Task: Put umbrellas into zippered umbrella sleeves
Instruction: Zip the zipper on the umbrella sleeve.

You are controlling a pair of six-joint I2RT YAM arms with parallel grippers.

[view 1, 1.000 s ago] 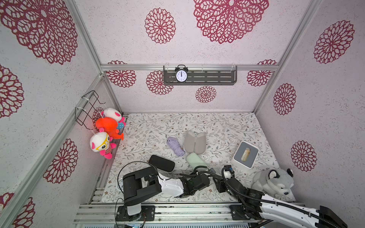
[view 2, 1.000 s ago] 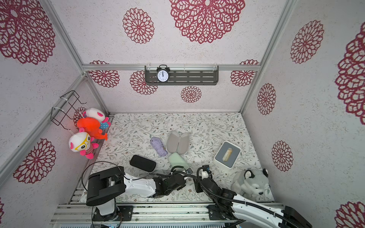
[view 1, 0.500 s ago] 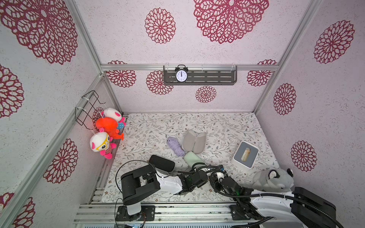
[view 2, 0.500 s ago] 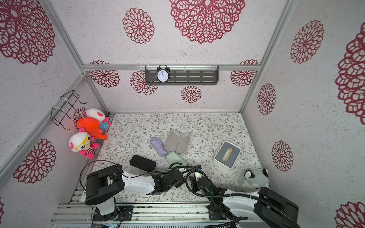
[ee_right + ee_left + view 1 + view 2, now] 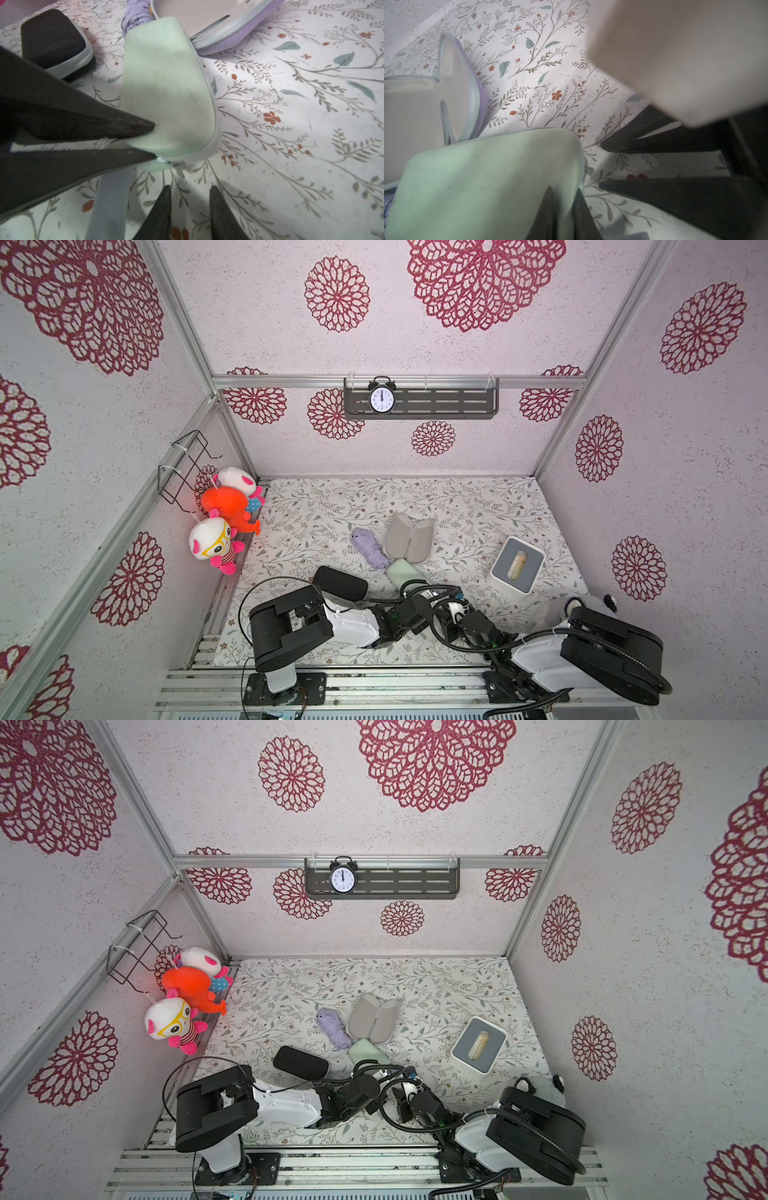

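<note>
So the mint green sleeve [image 5: 405, 572] sits on the bench [image 5: 478, 506] a bit below the middle of the frame in both top views. It looks closed, or nearly, and its far end is tucked against the open lilac sleeve [image 5: 409, 537]. The lilac umbrella [image 5: 368, 547] lies loose just left of that open sleeve, and the black sleeve [image 5: 340, 583] is lower left, shut as far as I can tell. The left hand [image 5: 153, 142] is pinching the near corner of the mint shell, one finger on top and one under the edge. The right hand [image 5: 191, 199] has its fingers apart with nothing in them, and it hovers just short of that same end. That's where a little silver zipper pull [image 5: 161, 160] shows, with a grey strap [image 5: 112, 197] trailing out from under. My guess is the shell is light and stiff with a slightly grippy fabric skin. A corner pinch will hold it, but it could swivel if the zipper gets tugged sideways. I'd grab the pull itself with the fingertips, since it's tiny and probably slippery. The lilac umbrella looks soft and squashy, so take that one round the middle. I can't see inside the mint sleeve.
</note>
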